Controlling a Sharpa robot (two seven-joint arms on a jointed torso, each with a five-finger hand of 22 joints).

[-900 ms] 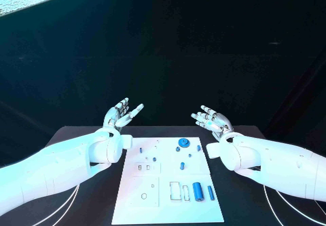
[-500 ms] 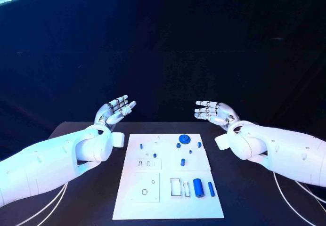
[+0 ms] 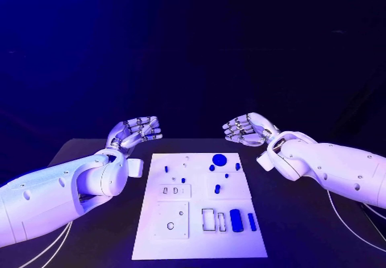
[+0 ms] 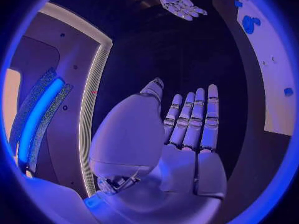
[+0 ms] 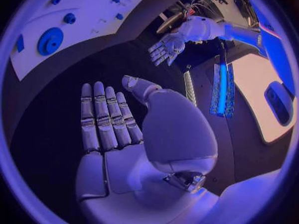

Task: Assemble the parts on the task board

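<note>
Centrally on the black table (image 3: pixel 88 162) lies the task board (image 3: pixel 199 245), a white plate running lengthwise away from the robot, with the small blue parts spread over it. At its far end sits a round blue disc (image 3: pixel 220 159), with a few tiny blue pieces close by: one just beside it (image 3: pixel 211 167), one nearer the right edge (image 3: pixel 239 166) and one toward the left (image 3: pixel 167 168). Further toward the middle stands a short blue peg (image 3: pixel 217 189). Near the robot's end, on the board's right side, a thick blue cylinder (image 3: pixel 236 220) lies next to a thinner blue rod (image 3: pixel 251 221), both beside two empty rectangular recesses (image 3: pixel 208 218). On the left half is a raised square panel with a small oval hole (image 3: pixel 169 225).

Neither hand touches the board or any part. The left hand (image 3: pixel 136 131) hangs in the air beyond the board's far left corner; the wrist view shows its fingers (image 4: pixel 194 117) stretched out straight, side by side, holding nothing. The right hand (image 3: pixel 247 129) hangs beyond the far right corner, likewise empty, its fingers (image 5: pixel 102 115) extended together with the thumb set off to one side
</note>
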